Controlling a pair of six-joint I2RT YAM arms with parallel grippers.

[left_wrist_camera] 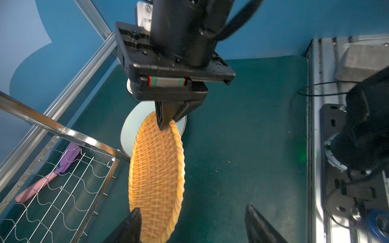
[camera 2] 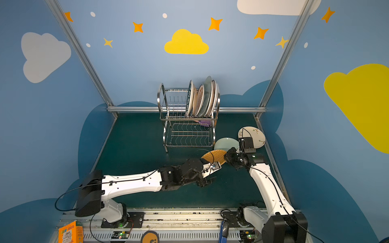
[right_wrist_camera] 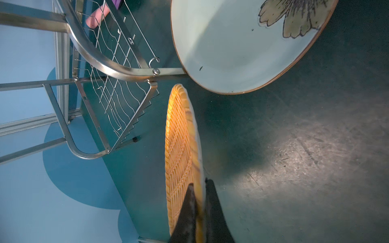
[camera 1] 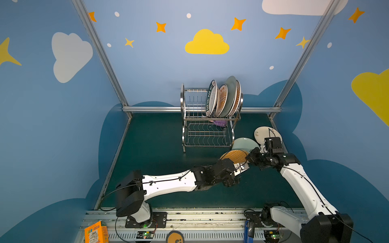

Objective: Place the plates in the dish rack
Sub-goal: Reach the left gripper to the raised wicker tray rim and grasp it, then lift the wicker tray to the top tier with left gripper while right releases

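**Handover of the woven plate: left jaws not yet on the rim**

Woven tan plate [camera 1: 235,156] hangs on edge above the mat, just in front of the dish rack [camera 1: 182,101] and off its right foot; right gripper [right_wrist_camera: 199,189] is clenched on the plate's rim, one finger on each face. Left gripper [left_wrist_camera: 192,208] faces it from the opposite side with jaws apart; in the left wrist view the plate's near edge sits between the fingers, hard against one finger and well clear of the other.

Judgement: this is a pass from right to left, with loading to follow. To do it well:

- centre the rim between the left fingers before closing, so that the closing jaws do not shove the plate sideways in the right's grip;
- seat the rim deep, since the edge is thin and curved;
- let the right release only once the left is firm;
- keep the plate upright throughout.

Four plates [camera 1: 223,98] stand at the right end of the upper tier; the slots to their left look free. Pale green plate [camera 1: 245,144] and cream floral plate [camera 1: 263,132] wait on the mat close by; keep the swing clear of them.
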